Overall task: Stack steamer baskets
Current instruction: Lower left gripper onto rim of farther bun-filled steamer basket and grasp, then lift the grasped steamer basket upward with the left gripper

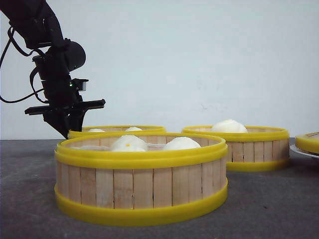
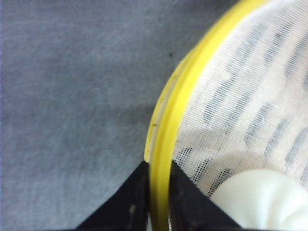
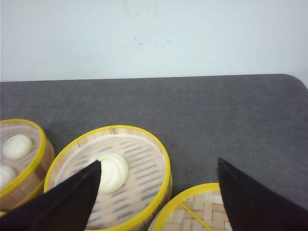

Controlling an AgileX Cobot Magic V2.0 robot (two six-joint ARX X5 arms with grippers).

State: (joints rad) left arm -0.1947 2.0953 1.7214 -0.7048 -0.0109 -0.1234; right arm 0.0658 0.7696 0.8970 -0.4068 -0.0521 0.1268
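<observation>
At far-left basket [image 1: 117, 129] rim: left gripper [image 2: 157, 169] clamped on; right gripper [image 3: 159, 173] wide, empty

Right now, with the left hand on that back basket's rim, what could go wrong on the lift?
1. The left hand pinches only one side of the rear basket rim, so the basket may tilt and slip.
2. A tilt could roll its buns across the mesh liner.
3. The front basket sits close in front; a low lift could clip its rim.
</observation>
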